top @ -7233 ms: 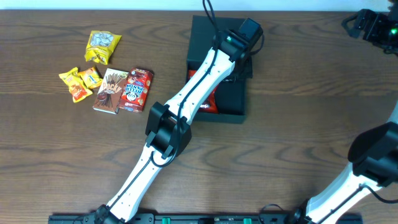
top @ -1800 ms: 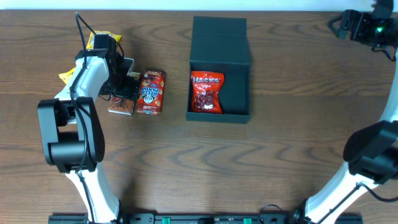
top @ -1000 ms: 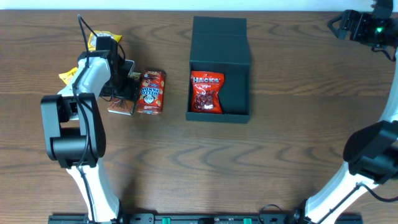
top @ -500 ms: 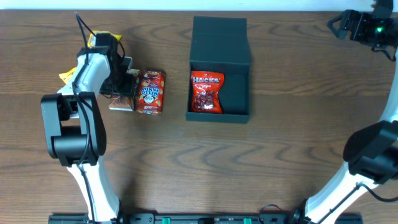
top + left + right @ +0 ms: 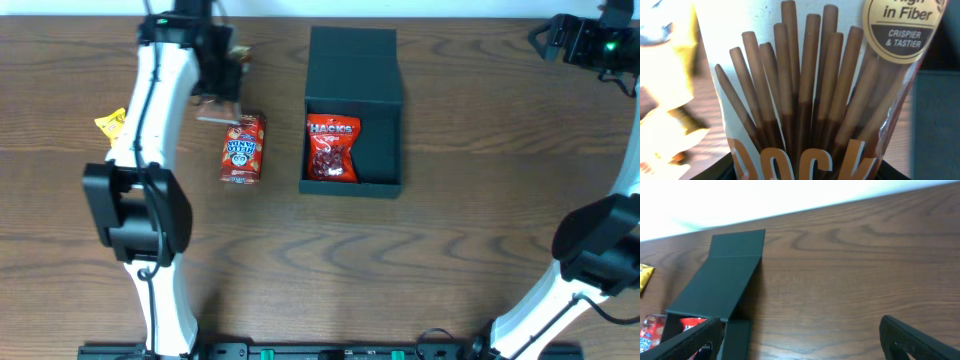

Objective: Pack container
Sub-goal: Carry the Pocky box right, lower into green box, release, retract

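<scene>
Left of container (image 5: 354, 62), left arm (image 5: 150, 115) outstretched

Left end effector (image 5: 224, 78) at far edge, clamped on biscuit-stick box (image 5: 805, 100); right end effector (image 5: 800, 330) far-right, fingers spread.

container (image 5: 378, 150) open at upper centre: red packet (image 5: 332, 148) filled its left half, right half bare. wide bare table (image 5: 470, 220) lay right of it. on its left, a red snack pouch (image 5: 242, 148) and the left arm (image 5: 146, 110), carrying a stick-biscuit box (image 5: 800, 90), crowded the approach.
</scene>
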You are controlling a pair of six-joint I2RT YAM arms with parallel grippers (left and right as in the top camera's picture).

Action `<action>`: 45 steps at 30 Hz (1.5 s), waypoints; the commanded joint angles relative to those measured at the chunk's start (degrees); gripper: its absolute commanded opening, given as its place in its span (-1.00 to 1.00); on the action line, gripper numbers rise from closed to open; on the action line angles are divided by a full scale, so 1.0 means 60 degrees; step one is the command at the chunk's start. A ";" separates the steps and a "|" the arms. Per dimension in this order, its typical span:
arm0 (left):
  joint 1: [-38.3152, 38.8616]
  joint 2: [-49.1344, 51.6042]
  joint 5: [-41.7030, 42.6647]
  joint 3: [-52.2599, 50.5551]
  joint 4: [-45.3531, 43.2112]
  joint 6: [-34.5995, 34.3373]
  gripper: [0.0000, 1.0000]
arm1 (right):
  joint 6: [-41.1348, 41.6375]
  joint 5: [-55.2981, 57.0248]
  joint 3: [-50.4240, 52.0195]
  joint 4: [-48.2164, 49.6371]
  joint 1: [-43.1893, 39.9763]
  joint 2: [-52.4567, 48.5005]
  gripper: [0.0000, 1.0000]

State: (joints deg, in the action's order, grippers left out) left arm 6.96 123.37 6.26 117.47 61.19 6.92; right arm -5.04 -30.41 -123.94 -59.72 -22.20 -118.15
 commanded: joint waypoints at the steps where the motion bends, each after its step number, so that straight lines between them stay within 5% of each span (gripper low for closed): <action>1: 0.0973 0.0036 0.0215 0.0200 -0.0044 -0.0900 0.17 | 0.0044 0.0484 0.0022 0.0036 0.0076 0.0029 0.99; 12: 0.4164 0.0492 0.0219 0.0197 -0.1038 -0.3825 0.24 | 0.0044 0.1180 0.0022 0.0197 -0.0091 0.0029 0.99; 20: 0.5224 0.1468 0.0692 0.0200 -0.1337 -0.5599 0.16 | 0.0047 0.1169 0.0022 0.0189 -0.0568 0.0029 0.98; 25: 0.5238 0.1577 0.0739 0.0200 -0.1351 -0.5916 0.18 | 0.0055 0.1024 0.0022 0.0051 -0.0805 0.0029 0.99; 30: 0.5238 0.1577 0.1446 0.0200 -0.1286 -0.5905 0.61 | 0.0193 0.1027 0.0022 0.0022 -0.0812 0.0029 0.98; 37: 0.5020 0.1107 0.1086 0.0284 -0.1235 -0.5472 0.64 | 0.0189 0.1027 0.0022 -0.0135 -0.0769 0.0029 0.99; 39: 0.4830 0.0739 0.0288 0.0284 -0.1195 -0.5435 0.64 | 0.0189 0.1024 0.0022 -0.0219 -0.0718 0.0029 0.75; 41: 0.4488 0.0255 -0.0885 0.0284 -0.1082 -0.5435 0.64 | 0.0189 0.0994 0.0022 -0.0328 -0.0561 0.0029 -0.15; 43: 0.3960 -0.0211 -0.1727 0.0284 -0.0947 -0.5431 0.61 | 0.0189 0.0991 0.0022 -0.0412 -0.0215 0.0029 -0.75; 45: 0.3384 -0.0521 -0.1985 0.0284 -0.0871 -0.5421 0.59 | 0.0186 0.0991 0.0025 -0.0448 0.0226 0.0025 -0.95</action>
State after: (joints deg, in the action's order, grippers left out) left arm 31.81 125.32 2.09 117.69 55.40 -26.59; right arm -4.10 -23.55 -123.94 -62.06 -24.84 -118.15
